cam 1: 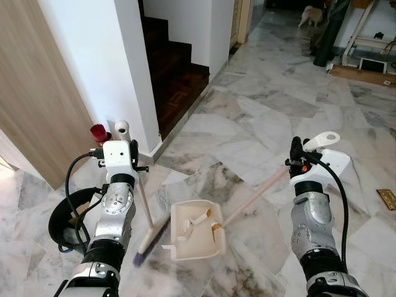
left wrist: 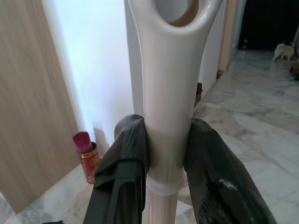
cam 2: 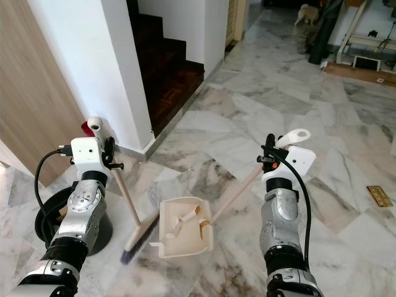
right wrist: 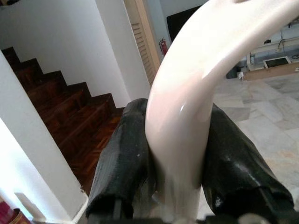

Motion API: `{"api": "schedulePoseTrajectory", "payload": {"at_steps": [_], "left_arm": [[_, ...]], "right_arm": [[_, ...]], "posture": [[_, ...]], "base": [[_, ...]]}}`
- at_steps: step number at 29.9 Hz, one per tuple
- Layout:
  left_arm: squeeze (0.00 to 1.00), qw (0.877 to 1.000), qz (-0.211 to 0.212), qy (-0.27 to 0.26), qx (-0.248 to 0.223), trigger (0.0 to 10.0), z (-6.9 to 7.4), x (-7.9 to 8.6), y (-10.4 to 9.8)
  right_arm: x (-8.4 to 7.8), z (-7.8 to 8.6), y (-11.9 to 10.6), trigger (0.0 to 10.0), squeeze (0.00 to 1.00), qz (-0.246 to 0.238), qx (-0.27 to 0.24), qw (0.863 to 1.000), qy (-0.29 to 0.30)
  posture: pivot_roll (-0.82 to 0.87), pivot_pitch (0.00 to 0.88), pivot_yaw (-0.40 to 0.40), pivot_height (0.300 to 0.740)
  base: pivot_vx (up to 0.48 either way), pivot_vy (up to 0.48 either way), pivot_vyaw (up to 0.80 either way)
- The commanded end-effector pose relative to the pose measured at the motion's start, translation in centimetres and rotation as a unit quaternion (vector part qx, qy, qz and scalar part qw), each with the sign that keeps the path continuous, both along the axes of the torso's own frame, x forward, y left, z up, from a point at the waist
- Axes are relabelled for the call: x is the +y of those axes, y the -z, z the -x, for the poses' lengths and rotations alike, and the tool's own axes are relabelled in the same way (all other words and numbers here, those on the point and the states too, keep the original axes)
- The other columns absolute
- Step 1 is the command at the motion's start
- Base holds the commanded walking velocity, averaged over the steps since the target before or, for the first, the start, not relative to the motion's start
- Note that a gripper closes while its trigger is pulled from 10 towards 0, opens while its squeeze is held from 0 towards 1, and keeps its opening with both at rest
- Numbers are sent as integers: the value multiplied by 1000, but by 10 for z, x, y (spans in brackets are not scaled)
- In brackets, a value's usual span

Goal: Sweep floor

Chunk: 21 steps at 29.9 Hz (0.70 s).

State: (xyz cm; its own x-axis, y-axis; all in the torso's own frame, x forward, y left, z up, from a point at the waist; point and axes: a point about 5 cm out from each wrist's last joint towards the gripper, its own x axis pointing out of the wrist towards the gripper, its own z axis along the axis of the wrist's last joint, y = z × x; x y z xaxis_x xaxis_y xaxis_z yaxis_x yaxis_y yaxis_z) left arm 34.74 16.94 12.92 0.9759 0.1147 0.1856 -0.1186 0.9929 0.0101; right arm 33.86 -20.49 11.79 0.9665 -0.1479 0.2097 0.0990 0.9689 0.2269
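My left gripper (cam 1: 133, 154) is shut on the white top of a broom handle (left wrist: 168, 93). The wooden stick slants down to the purple bristles (cam 1: 150, 240), which rest on the marble floor against the left edge of the dustpan. A cream dustpan (cam 1: 198, 246) lies flat on the floor between my arms with a few paper scraps (cam 1: 199, 219) inside. Its long handle (cam 1: 255, 197) rises to the right. My right gripper (cam 1: 298, 156) is shut on the handle's white looped end (right wrist: 187, 102).
A white wall corner (cam 1: 108, 68) and a wooden panel (cam 1: 37, 99) stand to my left, with a red-capped can (cam 1: 99, 132) at their foot. Dark wooden stairs (cam 1: 176, 71) climb behind. A black bin stands by my left arm. A dog (cam 1: 311, 15) stands far ahead.
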Motion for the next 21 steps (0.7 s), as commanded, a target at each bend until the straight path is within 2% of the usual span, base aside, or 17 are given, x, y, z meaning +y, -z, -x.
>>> {"api": "schedulePoseTrajectory", "payload": {"at_steps": [1,7,15,21], "left_arm": [[0,1000,-9,1,-25,10000,0,0,-11],[0,1000,-15,4,-15,10000,2,0,-6],[0,1000,-4,14,-13,10000,1,-10,-6],[0,1000,-1,8,-15,10000,2,-8,-7]], "right_arm": [[2,-5,-15,10000,0,-3,-34,999,0],[4,-4,-10,10000,0,-6,-24,1000,-2],[1,-4,-7,10000,0,-5,-15,1000,-5],[1,-5,-8,10000,0,-2,-14,1000,-8]], "posture": [[24,0,39,740],[24,0,34,740],[25,0,22,740],[31,0,13,740]], "base": [[0,0,0],[0,0,0],[-349,0,0],[-212,0,0]]}}
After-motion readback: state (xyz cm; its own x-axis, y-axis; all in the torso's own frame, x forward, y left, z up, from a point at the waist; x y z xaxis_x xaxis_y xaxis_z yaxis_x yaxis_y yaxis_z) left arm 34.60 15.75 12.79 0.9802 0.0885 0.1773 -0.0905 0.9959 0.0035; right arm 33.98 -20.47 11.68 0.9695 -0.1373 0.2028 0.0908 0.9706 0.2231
